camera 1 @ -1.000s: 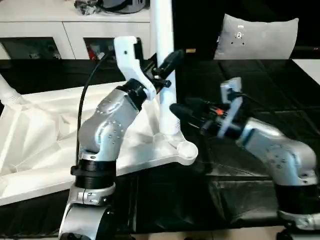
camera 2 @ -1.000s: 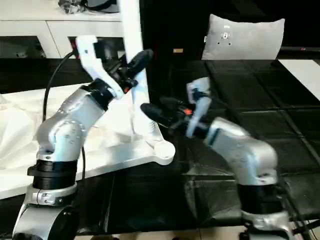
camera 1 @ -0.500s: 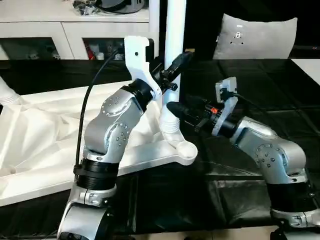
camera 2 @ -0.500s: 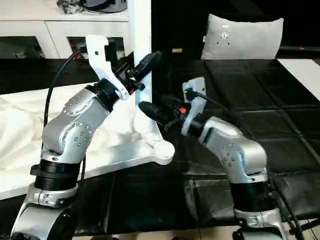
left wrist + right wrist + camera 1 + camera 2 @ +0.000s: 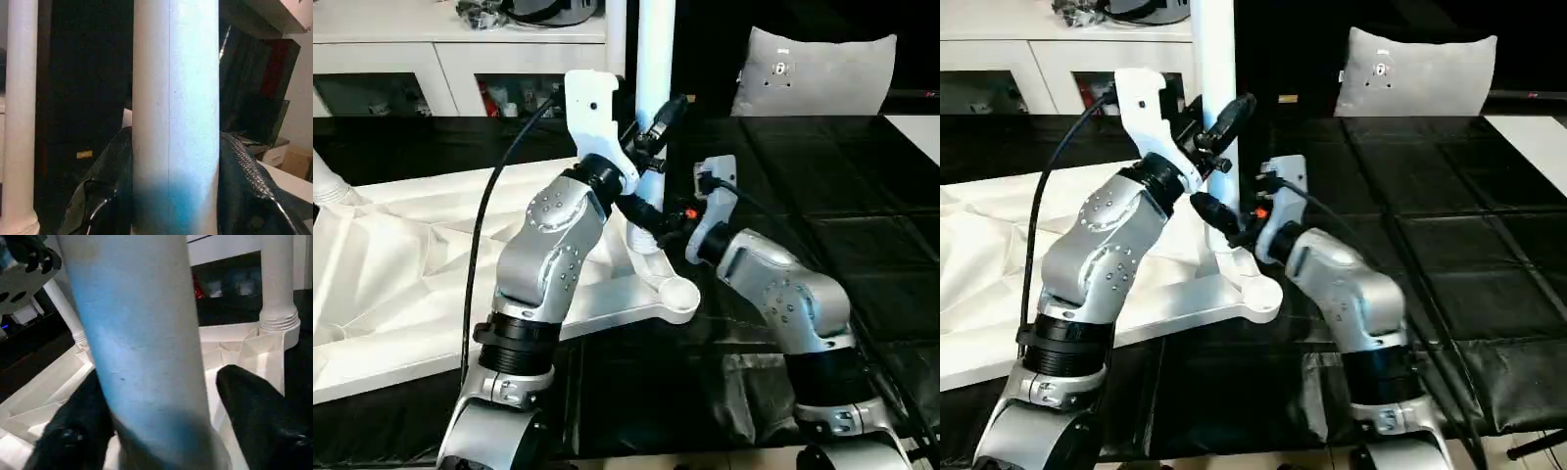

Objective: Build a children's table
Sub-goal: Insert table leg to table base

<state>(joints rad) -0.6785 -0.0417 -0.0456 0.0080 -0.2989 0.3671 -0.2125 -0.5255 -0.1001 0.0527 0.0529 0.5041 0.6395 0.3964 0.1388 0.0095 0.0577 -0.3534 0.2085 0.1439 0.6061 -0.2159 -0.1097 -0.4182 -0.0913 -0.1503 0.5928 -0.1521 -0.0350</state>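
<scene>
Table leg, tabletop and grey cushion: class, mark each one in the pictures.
Table leg (image 5: 656, 59), left eye view, on its upright shaft.
Tabletop (image 5: 401, 264), left eye view, on its ribbed underside.
Grey cushion (image 5: 1420, 73), right eye view, on its front face.

The leg (image 5: 654, 59) I hold is plain white, with a bluish sheen up close. My left gripper (image 5: 658, 125) and my right gripper (image 5: 644, 217) have black fingers; my forearms (image 5: 553, 245) are silver, each with a white camera mount (image 5: 590, 113). The tabletop (image 5: 401, 255) at nine o'clock is white, ribbed. The floor (image 5: 822, 186) is black in squares. At one o'clock sits a grey cushion (image 5: 818, 73); at eleven, a white cabinet (image 5: 450, 54).
</scene>
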